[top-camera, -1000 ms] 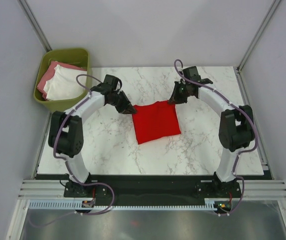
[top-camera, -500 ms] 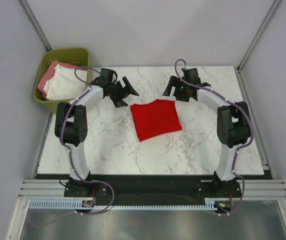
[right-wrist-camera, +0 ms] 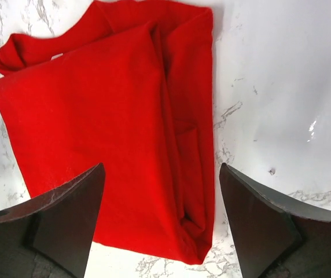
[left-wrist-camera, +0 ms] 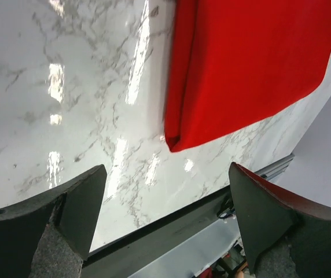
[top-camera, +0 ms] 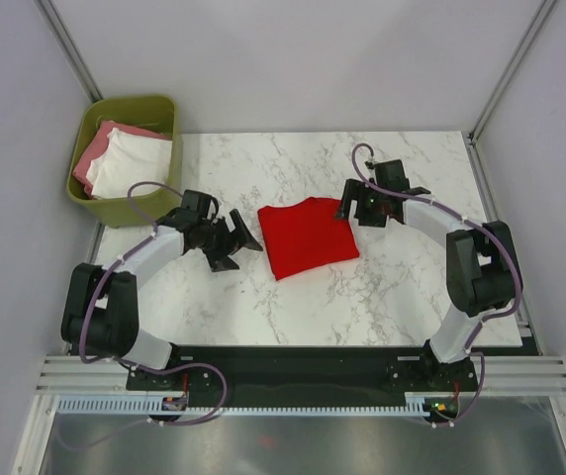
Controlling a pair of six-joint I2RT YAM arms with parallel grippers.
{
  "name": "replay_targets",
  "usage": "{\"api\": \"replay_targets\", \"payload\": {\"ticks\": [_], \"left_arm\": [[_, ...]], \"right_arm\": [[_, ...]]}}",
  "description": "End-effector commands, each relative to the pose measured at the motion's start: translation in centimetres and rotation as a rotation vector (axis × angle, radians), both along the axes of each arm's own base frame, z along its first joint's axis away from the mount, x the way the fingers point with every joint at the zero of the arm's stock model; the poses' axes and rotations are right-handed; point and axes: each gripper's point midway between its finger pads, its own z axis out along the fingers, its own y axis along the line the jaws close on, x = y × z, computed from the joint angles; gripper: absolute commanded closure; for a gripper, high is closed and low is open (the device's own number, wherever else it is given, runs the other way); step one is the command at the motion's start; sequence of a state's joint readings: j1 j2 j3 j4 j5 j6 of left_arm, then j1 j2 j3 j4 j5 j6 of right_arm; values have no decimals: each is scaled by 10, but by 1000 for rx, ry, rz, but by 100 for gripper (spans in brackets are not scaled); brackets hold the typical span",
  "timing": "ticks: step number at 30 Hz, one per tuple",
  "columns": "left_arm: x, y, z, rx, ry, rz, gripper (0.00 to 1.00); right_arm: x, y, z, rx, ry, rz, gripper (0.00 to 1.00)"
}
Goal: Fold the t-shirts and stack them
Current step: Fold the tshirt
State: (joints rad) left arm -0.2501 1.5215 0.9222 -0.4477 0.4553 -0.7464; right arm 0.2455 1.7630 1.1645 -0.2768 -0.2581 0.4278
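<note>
Nearest us, our left gripper point(top-camera: 241, 252) hangs spread and empty just left of the folded red t-shirt point(top-camera: 308, 237) on the table point(top-camera: 214, 307). Our right gripper point(top-camera: 350, 212), likewise spread, hovers at its far right corner, the farther arm. Beyond, the white t-shirt point(top-camera: 137, 166) and pink t-shirt point(top-camera: 97, 153) lie in the bin point(top-camera: 90, 193).
</note>
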Motion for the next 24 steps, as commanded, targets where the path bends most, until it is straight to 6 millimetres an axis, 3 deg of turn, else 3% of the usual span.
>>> {"api": "replay_targets", "payload": {"ticks": [1, 10, 14, 18, 22, 24], "left_arm": [[-22, 0, 9, -23, -47, -40, 6], [-37, -3, 19, -51, -77, -68, 8], [-32, -16, 33, -71, -107, -95, 11], [-25, -32, 49, -91, -123, -111, 13], [-23, -69, 66, -112, -142, -178, 16], [-18, -83, 63, -110, -117, -193, 19]], "right_arm": [[-2, 10, 11, 47, -30, 63, 12], [8, 22, -17, 82, 51, 105, 18], [6, 14, 5, 52, -4, 92, 18], [-3, -11, 25, -71, -5, 32, 19], [-28, 3, 52, 22, -15, 74, 29], [-39, 17, 52, 73, 7, 116, 40]]}}
